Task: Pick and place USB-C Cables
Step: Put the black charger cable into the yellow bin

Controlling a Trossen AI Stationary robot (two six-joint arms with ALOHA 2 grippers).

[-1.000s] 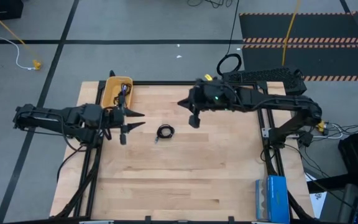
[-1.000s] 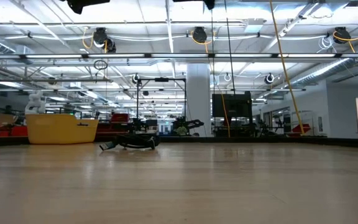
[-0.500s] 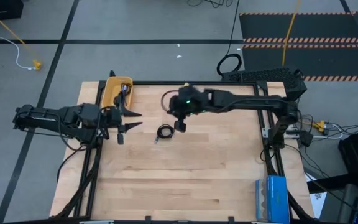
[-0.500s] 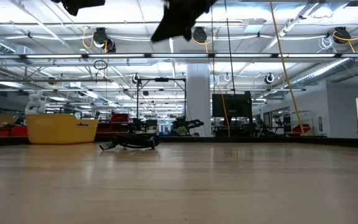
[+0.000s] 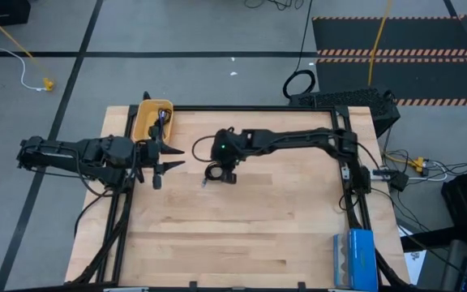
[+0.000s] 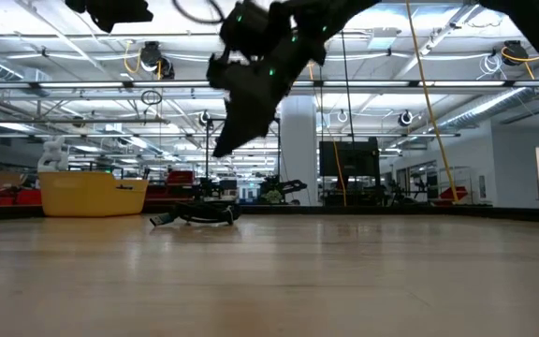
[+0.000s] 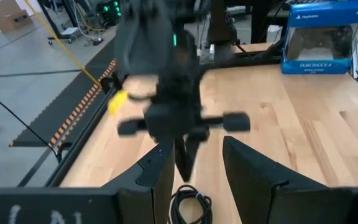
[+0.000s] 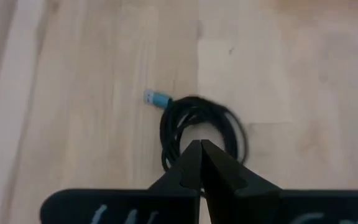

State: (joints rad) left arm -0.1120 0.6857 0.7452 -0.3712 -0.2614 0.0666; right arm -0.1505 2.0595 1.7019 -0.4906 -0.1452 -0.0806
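Since a second ago my right arm has come down over the middle of the desk (image 5: 242, 235), with only a small shift sideways, and the right gripper (image 5: 228, 174) now hangs just above the coiled black cable (image 5: 214, 172). From the right wrist camera I see that coil (image 8: 197, 134) lying flat on the wood with its blue-tipped plug (image 8: 156, 99) sticking out to one side, and my two right fingers (image 8: 199, 163) pressed tip to tip, clenched on nothing, pointing down over the coil's middle. Whether they touch it I cannot tell. At desk height the right gripper (image 6: 241, 117) sits clearly above the coil (image 6: 199, 214), not down on the surface.

My left arm has stayed put at the left edge of the desk, with the left gripper (image 5: 169, 158) near the yellow bin (image 5: 148, 116) and its fingers (image 7: 253, 177) spread apart, released, aimed toward the coil (image 7: 190, 205) and the right arm beyond it. The bin stands at the far left corner of the desk, and something dark lies inside it (image 5: 162, 118); I can't make out what it is. A blue box (image 5: 353, 258) rests at the near right corner, well apart from everything else.
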